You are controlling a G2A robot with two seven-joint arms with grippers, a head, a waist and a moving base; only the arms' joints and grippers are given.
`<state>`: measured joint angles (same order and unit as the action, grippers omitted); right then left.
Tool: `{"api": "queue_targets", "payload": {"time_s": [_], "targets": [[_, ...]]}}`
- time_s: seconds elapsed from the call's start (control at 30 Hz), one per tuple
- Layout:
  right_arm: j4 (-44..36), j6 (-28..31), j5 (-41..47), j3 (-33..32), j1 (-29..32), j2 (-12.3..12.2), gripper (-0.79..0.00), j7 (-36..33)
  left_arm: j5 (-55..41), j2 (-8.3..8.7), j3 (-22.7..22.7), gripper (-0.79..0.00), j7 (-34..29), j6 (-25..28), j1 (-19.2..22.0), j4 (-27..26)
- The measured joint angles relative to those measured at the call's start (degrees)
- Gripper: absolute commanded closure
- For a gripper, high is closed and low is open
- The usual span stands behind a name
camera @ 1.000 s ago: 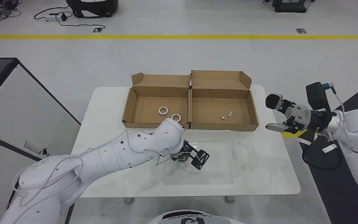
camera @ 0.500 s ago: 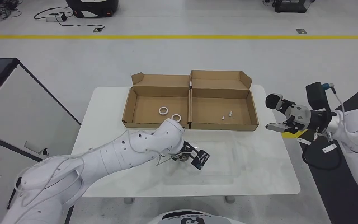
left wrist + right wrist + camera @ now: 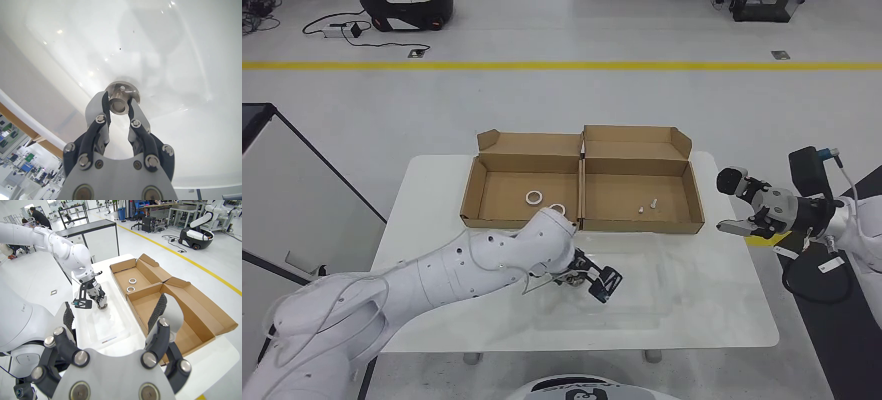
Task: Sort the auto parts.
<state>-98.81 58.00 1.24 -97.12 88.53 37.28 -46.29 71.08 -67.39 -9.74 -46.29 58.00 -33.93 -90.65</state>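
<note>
Here left pincer grips a flanged metal bushing; right pincer gapes wide.

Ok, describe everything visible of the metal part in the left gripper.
The metal part is a flanged bushing in shiny silver-grey metal: a short round hub with a bore in its end face, and a wider round flange with a small hole in it. The left gripper is shut on the hub, one ribbed finger on each side, with the flange pointing away from the wrist toward the floor of the clear tray. Whether the flange touches that floor cannot be told.
</note>
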Motion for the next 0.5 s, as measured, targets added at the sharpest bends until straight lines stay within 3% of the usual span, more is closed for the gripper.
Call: {"api": "queue_targets", "payload": {"time_s": [0.27, 0.5], "targets": [[0.0, 0.0, 0.0, 0.0, 0.0, 0.0, -0.785, 0.0, -5.7, 0.93, -1.8, 0.000, 1.3, -1.0, 1.5, -2.5], [0.0, 0.0, 0.0, 0.0, 0.0, 0.0, -0.785, 0.0, -4.6, 2.94, -7.1, 0.000, 9.3, -5.5, -1.0, -4.1]]}}
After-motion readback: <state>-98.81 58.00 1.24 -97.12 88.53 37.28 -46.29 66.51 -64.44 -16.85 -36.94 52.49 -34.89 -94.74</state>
